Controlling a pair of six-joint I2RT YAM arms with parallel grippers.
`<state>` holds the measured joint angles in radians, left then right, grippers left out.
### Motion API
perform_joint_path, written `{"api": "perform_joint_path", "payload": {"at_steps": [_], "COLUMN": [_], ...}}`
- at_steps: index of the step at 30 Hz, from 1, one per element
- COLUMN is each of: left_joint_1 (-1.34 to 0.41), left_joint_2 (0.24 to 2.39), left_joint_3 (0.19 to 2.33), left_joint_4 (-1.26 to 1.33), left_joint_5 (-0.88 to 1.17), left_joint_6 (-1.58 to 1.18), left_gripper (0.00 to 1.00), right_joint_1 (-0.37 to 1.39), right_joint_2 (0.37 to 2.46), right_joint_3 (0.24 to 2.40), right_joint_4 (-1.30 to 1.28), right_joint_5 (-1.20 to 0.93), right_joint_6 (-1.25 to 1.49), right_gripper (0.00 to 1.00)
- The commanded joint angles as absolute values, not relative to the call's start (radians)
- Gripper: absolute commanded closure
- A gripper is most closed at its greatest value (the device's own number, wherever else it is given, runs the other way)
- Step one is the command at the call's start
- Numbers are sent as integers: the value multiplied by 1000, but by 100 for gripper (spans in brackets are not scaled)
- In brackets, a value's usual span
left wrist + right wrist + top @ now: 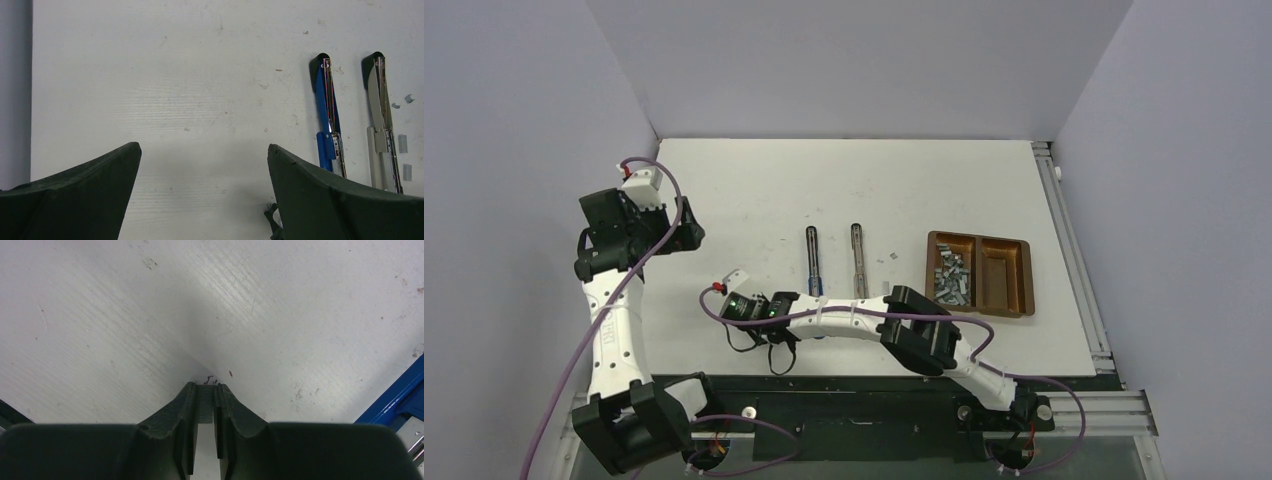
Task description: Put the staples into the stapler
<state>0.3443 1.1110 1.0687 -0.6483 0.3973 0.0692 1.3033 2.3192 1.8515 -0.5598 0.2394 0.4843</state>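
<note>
Two staplers lie open side by side mid-table, a blue one (812, 262) (327, 115) and a white one (858, 260) (382, 120), each with its metal track showing. The staples (951, 280) sit in a loose pile in the left compartment of a brown tray. My right gripper (205, 390) is down at the table just left of the blue stapler (395, 400), shut on a short ribbed grey staple strip (205, 402). My left gripper (202, 147) hangs open and empty over the table's left side.
The brown tray (1014, 275) stands at the right; its right compartment looks bare. Two loose staple strips (403, 144) (407, 172) and small bits (409, 98) lie right of the white stapler. The right arm stretches across the near edge.
</note>
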Motion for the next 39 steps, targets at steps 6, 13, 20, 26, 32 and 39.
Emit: {"api": "perform_joint_path", "payload": {"at_steps": [6, 13, 20, 26, 32, 39], "left_joint_1": [352, 351, 352, 351, 348, 335], "left_joint_2": [1105, 1149, 1164, 1165, 1173, 1170], "left_joint_3": [1126, 1166, 1171, 1166, 1165, 1132], "left_joint_4": [-649, -697, -709, -706, -715, -720], "left_joint_5": [426, 436, 425, 430, 458, 472], "left_joint_6": [60, 40, 45, 43, 44, 60], "left_gripper": [3, 3, 2, 2, 1, 3], "right_joint_1": [1281, 1239, 1220, 1207, 1191, 1187], "right_joint_2": [2290, 2165, 2055, 1965, 1863, 1735], "right_joint_3": [1862, 1833, 1762, 1659, 1517, 1353], "right_joint_4": [-633, -631, -629, -660, -699, -657], "right_joint_5": [345, 420, 516, 657, 754, 810], "right_joint_6": [517, 580, 653, 777, 912, 981], "right_gripper": [91, 91, 91, 91, 91, 91]}}
